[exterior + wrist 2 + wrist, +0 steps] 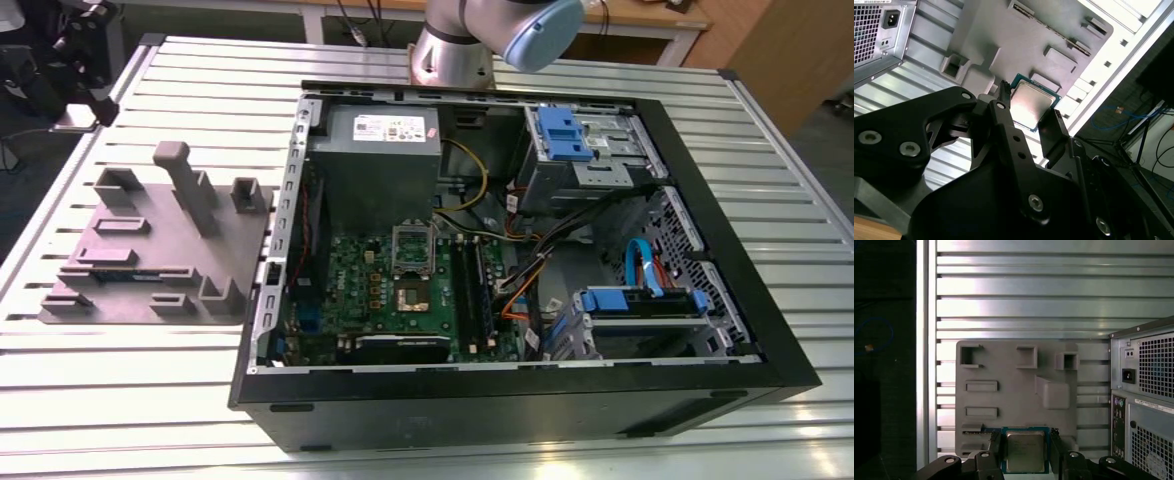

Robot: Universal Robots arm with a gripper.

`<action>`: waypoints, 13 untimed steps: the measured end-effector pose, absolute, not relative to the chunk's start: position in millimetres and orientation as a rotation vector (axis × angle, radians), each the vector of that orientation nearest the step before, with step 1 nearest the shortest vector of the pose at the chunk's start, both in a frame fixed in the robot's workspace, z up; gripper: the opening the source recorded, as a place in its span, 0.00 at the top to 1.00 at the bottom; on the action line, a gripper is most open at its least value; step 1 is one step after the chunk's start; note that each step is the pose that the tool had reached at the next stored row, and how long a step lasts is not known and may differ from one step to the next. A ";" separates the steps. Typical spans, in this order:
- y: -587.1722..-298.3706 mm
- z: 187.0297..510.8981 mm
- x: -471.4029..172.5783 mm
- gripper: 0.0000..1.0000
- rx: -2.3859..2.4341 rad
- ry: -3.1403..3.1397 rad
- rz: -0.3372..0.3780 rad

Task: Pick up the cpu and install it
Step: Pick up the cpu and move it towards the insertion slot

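Because its two black fingers (995,445) press against opposite edges of the chip, the hand (1025,446) is closed on the small, flat, square cpu with a silvery-grey metal top (1025,452). The cpu sits right between the fingertips. Its metal top faces the camera in both wrist views and a thin green border runs around it. In the second wrist view the hand (1029,106) grips the cpu (1031,101) in the same way, one finger on each side. Behind the chip lies the grey moulded plastic tray with several recesses and blocks (1014,390). The cpu is over one edge of it and looks raised from it. The tray (147,240) rests on the silver slatted metal table (134,400), at the exterior view's left of the open black computer case (507,400). Inside the case lies the green motherboard (360,290), and on it the silver rectangular socket frame (411,240) stands upright, well apart from the tray.
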State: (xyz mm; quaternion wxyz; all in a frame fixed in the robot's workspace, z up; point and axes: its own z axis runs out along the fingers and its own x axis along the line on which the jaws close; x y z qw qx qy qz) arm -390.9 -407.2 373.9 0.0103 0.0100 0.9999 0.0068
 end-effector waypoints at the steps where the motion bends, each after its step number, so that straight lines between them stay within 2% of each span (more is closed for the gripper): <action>1: -407.2 374.0 -390.5 0.53 0.031 3.121 0.021; 13: -407.2 374.0 -385.9 0.53 0.031 3.121 0.021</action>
